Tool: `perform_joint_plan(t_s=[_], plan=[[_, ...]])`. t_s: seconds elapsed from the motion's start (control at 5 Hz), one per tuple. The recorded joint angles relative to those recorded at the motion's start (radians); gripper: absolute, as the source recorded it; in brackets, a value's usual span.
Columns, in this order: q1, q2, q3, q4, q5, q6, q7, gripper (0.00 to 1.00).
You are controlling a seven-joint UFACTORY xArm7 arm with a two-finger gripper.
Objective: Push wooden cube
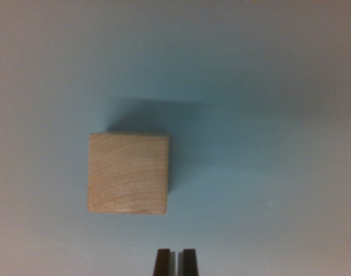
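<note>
Wooden cube sits alone on a pale blue surface, casting a shadow behind it. Gripper fingertips, nearly together, hover just below, slightly toward the wrist view's right.

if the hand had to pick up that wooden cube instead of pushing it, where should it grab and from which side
Probably from straight above, closing on the wooden cube across its two upright faces at the wrist view's left and right. Those faces look flat and parallel, the cube sits square to the frame, and the blue surface around it is bare. The hand sits right of the cube's centre, fingers nearly together, so it would need to open.
</note>
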Motion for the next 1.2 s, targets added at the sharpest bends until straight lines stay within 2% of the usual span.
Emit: perform_joint_plan(t_s=[0.2, 0.4, 0.6, 0.8, 1.0, 1.2], plan=[[0.0000, 0.000, 0.000, 0.000, 0.0000, 0.000, 0.000, 0.00], [0.0057, 0.010, 0.005, -0.033, -0.0003, -0.037, 0.006, 0.00], [0.0057, 0.010, 0.005, -0.033, -0.0003, -0.037, 0.006, 0.00], [0.0112, 0.020, 0.009, -0.065, -0.0006, -0.073, 0.011, 0.00], [0.0112, 0.020, 0.009, -0.065, -0.0006, -0.073, 0.011, 0.00], [0.0162, 0.028, 0.013, -0.094, -0.0009, -0.106, 0.016, 0.00]])
